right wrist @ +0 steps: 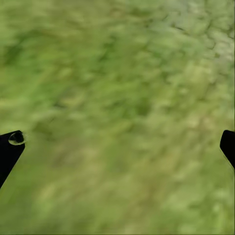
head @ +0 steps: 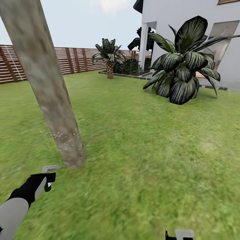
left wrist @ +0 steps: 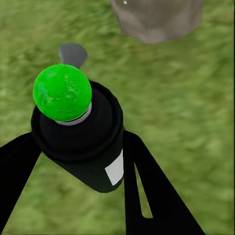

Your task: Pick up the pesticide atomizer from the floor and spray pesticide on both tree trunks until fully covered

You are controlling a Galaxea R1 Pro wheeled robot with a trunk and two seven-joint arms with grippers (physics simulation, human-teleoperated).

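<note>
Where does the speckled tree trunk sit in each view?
Head: tree trunk leans at left, its base near the left gripper.
Left wrist: its base lies beyond the held atomizer.
Right wrist: blurred grass between the fingers.
Shared landmark: the lawn.

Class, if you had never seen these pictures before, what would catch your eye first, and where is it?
A thick, leaning tree trunk dominates the left, with whitish specks near its base. In the left wrist view, the left gripper clasps a black atomizer with a bright green tip. A big dark-leaved plant stands by the house.
</note>
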